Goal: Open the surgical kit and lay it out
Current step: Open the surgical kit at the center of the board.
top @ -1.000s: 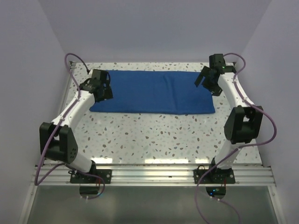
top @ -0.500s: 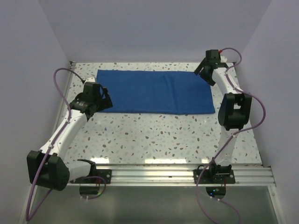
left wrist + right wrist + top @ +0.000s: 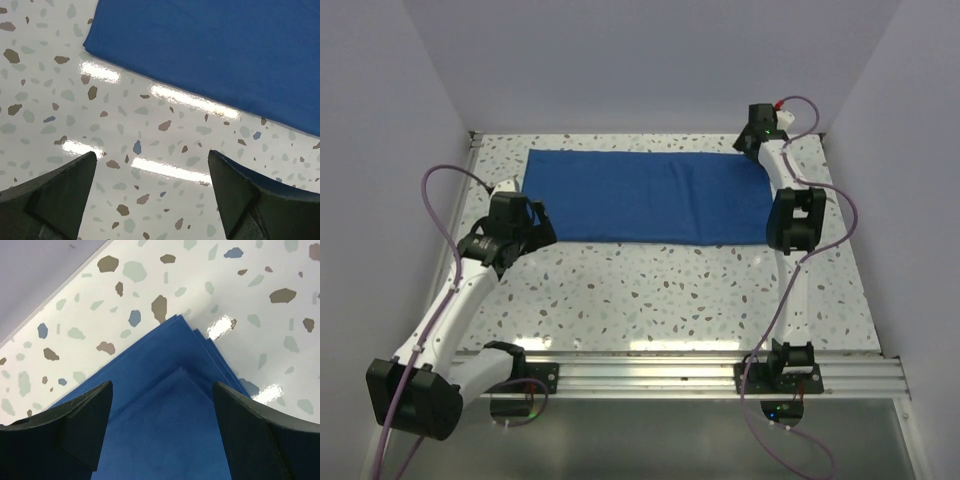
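Note:
The surgical kit shows only as its royal-blue cloth wrap (image 3: 650, 195), spread as a long flat rectangle across the far half of the table. My left gripper (image 3: 534, 226) hovers open over bare table just off the cloth's near-left corner (image 3: 100, 47); in the left wrist view nothing is between its fingertips (image 3: 152, 154). My right gripper (image 3: 753, 141) is open above the cloth's far-right corner, where several folded layers (image 3: 175, 350) come to a point. Its jaws (image 3: 162, 385) straddle that corner without touching it.
The speckled terrazzo table (image 3: 660, 290) is bounded by pale walls at the back and on both sides. The back wall's foot (image 3: 45, 295) runs close behind the right gripper. An aluminium rail (image 3: 650, 372) carries both arm bases at the near edge.
The left arm has drawn back toward me, off the cloth's left end onto bare table. The right gripper has moved farther back to the cloth's far-right corner, its jaws slightly narrower.

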